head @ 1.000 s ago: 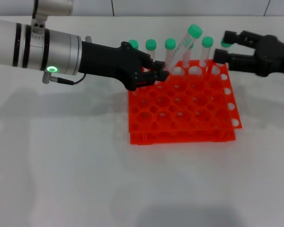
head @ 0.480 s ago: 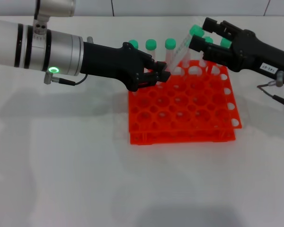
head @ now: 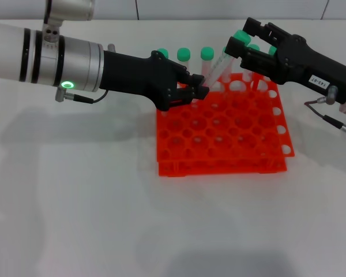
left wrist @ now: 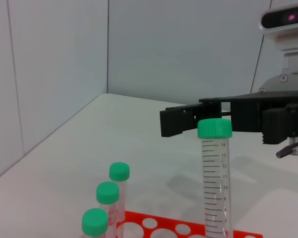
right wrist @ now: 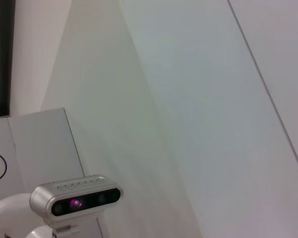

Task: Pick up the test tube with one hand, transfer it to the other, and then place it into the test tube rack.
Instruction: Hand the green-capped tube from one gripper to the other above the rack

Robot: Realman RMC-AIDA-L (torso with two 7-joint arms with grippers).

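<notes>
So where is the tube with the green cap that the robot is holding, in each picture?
Head view: the test tube leans over the back of the orange rack, held low by the left gripper, its cap between the right gripper fingers.
Left wrist view: test tube stands at lower right, right gripper behind its cap.
Right wrist view: not in it.
Shared landmark: the green cap.

Even, bright overhead light is seen throughout. Soft grey shadows are cast on the matte white tabletop [head: 104, 219]. Slight blur is noted in the right wrist view.
</notes>
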